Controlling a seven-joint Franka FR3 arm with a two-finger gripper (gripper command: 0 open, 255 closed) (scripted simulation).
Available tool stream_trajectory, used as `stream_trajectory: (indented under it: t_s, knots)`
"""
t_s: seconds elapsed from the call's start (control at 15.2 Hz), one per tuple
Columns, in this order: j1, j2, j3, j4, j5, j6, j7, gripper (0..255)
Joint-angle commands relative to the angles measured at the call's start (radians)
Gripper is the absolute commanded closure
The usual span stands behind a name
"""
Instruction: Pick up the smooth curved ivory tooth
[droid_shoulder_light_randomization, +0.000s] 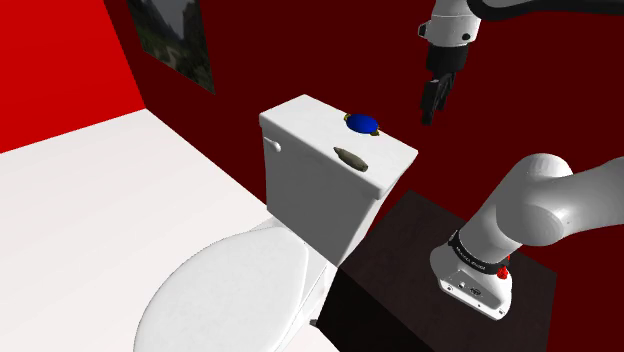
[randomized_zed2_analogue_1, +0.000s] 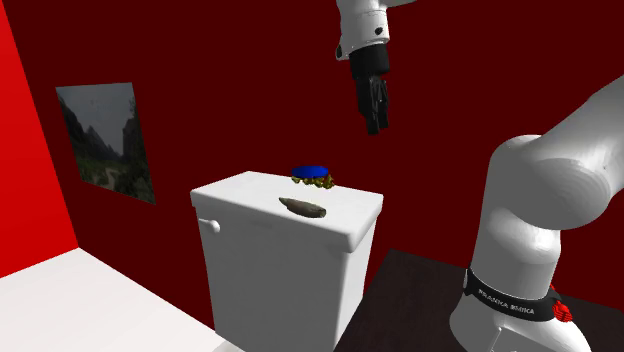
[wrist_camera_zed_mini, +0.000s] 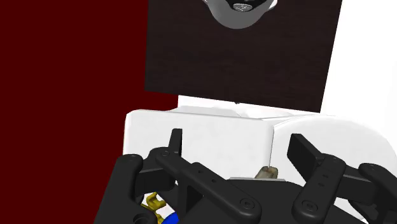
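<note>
The tooth is a small curved brown-grey piece lying flat on the white toilet tank lid, near the lid's front edge. In the second exterior view the tooth lies in front of a blue object. My black gripper hangs in the air, above and to the shoulder view's right of the tank, well apart from the tooth. It points downward. In the wrist view the gripper is open and holds nothing, and the tip of the tooth peeks out far below, close to one finger.
A round blue object with gold trim sits on the lid just behind the tooth. The toilet seat lies below the tank. The dark stand is beside the tank. A framed picture hangs on the dark red wall.
</note>
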Motion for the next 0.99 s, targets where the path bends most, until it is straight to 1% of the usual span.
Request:
stream_trajectory:
  t_s: [0.0, 0.46, 0.92]
  knots:
    - [0.000, 0.000, 0.000, 0.000, 0.000, 0.000, 0.000, 0]
    - [0.038, 0.104, 0.063, -0.100, 0.043, 0.298, 0.078, 0]
    - [0.064, 0.286, 0.131, -0.124, 0.055, 0.599, 0.158, 0]
